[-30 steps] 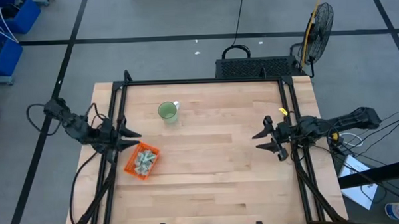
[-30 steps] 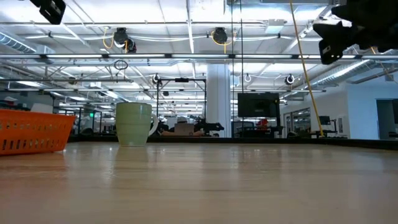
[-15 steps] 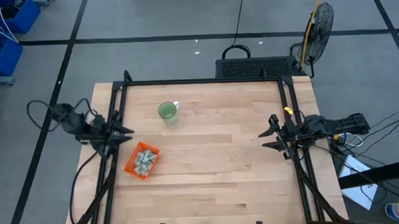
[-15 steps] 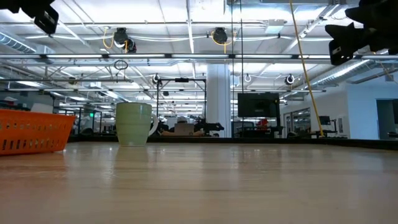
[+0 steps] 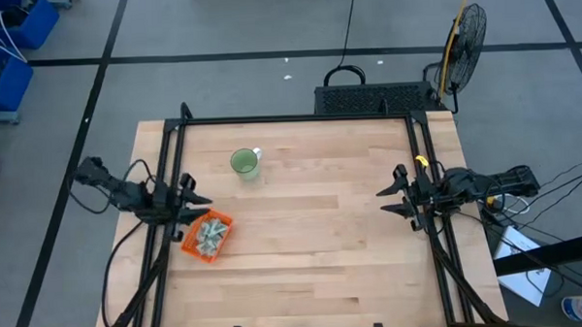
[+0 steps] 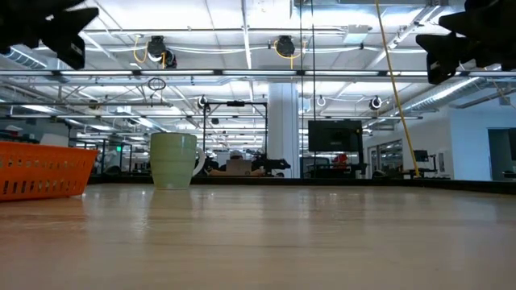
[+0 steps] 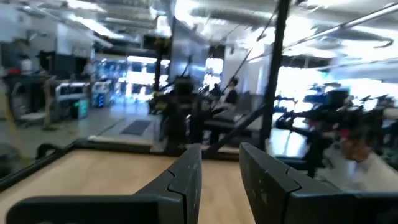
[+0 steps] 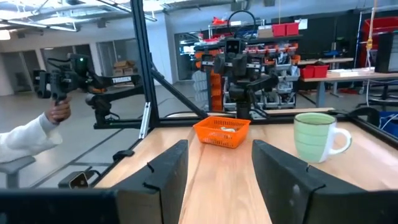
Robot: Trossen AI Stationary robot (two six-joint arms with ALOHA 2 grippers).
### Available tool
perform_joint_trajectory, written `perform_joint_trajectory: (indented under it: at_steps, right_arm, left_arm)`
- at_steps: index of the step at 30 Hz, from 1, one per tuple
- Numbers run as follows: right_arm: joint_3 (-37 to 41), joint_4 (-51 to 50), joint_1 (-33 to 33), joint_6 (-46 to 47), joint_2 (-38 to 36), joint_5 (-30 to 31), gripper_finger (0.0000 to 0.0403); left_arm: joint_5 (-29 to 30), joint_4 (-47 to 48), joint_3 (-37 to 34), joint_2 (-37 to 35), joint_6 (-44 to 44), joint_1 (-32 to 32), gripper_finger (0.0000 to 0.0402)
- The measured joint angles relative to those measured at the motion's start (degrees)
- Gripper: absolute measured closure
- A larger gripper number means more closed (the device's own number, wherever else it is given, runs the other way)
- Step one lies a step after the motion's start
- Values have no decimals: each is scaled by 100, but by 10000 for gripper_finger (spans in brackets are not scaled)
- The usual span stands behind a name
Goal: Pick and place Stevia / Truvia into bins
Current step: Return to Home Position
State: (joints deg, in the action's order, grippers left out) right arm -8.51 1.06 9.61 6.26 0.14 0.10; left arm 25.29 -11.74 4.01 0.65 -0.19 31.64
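Nearest to us on the wooden table is the orange bin, sitting by the left edge and turned a little askew. The Stevia packets are inside it, a loose heap of white and green. From up here we can't count them.

Just beyond the bin, over its far corner and up off the table, hangs the left gripper. Its two fingers are parted, with a clear gap between them and nothing in it.

Straight across the table from the bin, well apart from it at the right edge, we find the right gripper. It points back toward the bin, its fingers partly open and holding nothing.

Farther off than the bin, and a touch toward the middle, the green cup stands upright.

Past the table's far edge, well beyond the bin and the cup, a black crate and a standing fan sit on the grey floor.

In the right wrist view we also catch a person's hand in a white sleeve, out beyond the bin's side of the table. It seems to be gripping a dark handle.
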Motion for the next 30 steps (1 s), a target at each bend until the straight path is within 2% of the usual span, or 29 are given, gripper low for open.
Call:
perform_joint_trajectory:
  at_steps: [4,10,15,22,27,30]
  right_arm:
    - [0,-6,-4,-165,-2,12,232]
    - [0,-51,-4,-523,0,349,232]
    - [-3,-259,-4,-883,2,452,231]
    - [312,-203,-4,-845,2,442,231]
    - [726,663,-4,-893,-2,439,231]
    - [731,539,-19,-1025,26,467,232]
  left_arm:
    - [-31,-37,-113,0,-227,-432,289]
    - [-429,172,-343,0,-366,-1204,289]
    - [-576,753,-343,9,-864,-1688,289]
    - [-579,829,-337,51,-817,-1897,289]
    - [-580,799,-337,52,-1214,-1893,289]
    - [-578,785,-337,52,-1243,-1893,289]
